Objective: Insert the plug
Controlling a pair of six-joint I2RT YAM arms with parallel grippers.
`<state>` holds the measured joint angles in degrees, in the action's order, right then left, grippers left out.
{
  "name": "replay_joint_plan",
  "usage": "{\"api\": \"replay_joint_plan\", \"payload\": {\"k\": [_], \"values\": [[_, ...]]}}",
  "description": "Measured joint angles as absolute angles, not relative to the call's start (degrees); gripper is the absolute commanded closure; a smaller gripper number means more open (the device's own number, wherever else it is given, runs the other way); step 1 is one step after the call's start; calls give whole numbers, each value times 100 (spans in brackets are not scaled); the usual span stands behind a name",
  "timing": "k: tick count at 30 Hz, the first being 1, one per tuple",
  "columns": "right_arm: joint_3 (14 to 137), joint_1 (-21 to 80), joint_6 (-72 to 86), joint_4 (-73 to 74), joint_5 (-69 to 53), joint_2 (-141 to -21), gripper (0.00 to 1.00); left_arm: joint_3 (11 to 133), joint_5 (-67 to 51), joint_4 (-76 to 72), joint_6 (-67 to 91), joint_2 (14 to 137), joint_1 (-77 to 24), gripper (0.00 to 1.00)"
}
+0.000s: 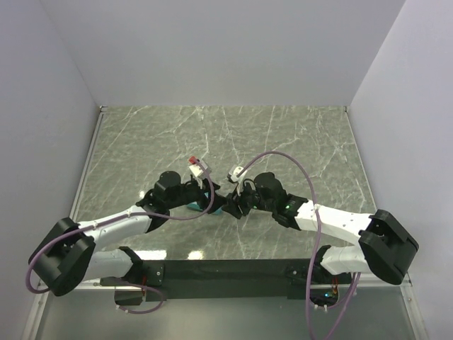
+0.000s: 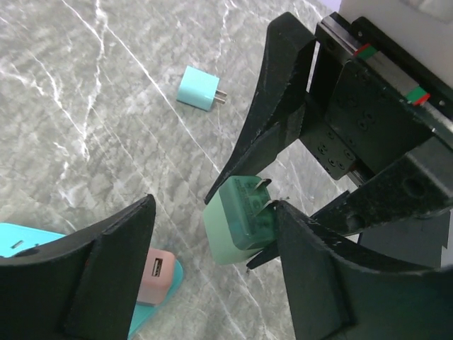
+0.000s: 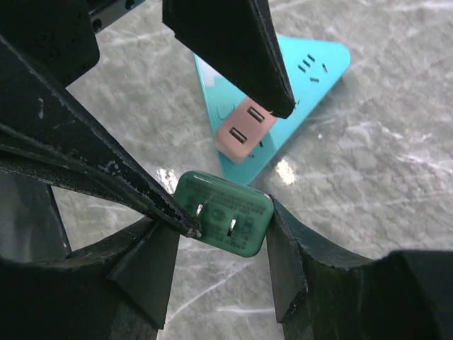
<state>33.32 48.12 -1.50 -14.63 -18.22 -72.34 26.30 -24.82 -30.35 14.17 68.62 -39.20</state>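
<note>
The bench (image 1: 297,142) carries a teal strip (image 3: 318,64) with a pink adapter (image 3: 244,127) already in one socket. Near it, the right hand (image 3: 225,223) clamps the green plug (image 3: 233,202) by its sides, with the prongs (image 3: 232,227) facing its wrist. The left hand (image 2: 212,205) stands wide around the plug, one finger (image 3: 106,170) tipped against the prongs. Pressing there could bend them or twist the plug in the grip. If the right hand lets go too early, the plug likely falls clear of the strip.
</note>
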Motion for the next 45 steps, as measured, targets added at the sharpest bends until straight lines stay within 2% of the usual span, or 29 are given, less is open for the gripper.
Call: {"api": "replay_joint_plan", "payload": {"k": [1,6,9,10,12,13,15,16,17,23,28,33,34,40,45], "values": [[3332,4812,-161,-1428,-1798,-7240,69,2655,-2484,-3022,1411,6908,-3942,32],[3343,4856,-191,-1317,-1769,-7321,68,2773,-2456,-2978,1350,7135,-4106,38],[3345,4928,-207,-1304,-1809,-7358,68,2823,-2447,-3024,1310,7258,-4228,49],[3345,4928,-213,-1273,-1813,-7360,69,2832,-2440,-3048,1299,7286,-4281,56],[3354,4928,-224,-1232,-1800,-7376,69,2858,-2458,-3081,1293,7345,-4370,64],[3354,4928,-224,-1208,-1802,-7378,69,2886,-2451,-3083,1284,7382,-4405,75],[3358,4921,-172,-1122,-1686,-7387,69,2950,-2399,-3085,1190,7478,-4464,87],[3358,4910,-154,-1079,-1636,-7400,68,2985,-2445,-3092,1162,7531,-4480,96],[3363,4908,-145,-1057,-1559,-7415,68,3013,-2423,-3094,1166,7575,-4512,100],[3363,4912,-27,-976,-1197,-7417,66,3153,-2257,-3105,1127,7784,-4567,100],[3363,4915,16,-982,-952,-7358,39,3225,-1979,-3107,1184,7808,-4619,100],[3382,4925,3,-1203,-770,-7150,27,3253,-1577,-2971,1332,7808,-4637,100],[3382,4925,5,-1243,-716,-7105,9,3253,-1472,-2934,1352,7802,-4628,100],[3363,4866,12,-1334,-408,-6755,6,3253,-958,-2668,1579,7651,-4449,100],[3096,4698,128,-1658,-340,-6178,5,3236,-714,-2567,1789,7061,-4091,100]]}}
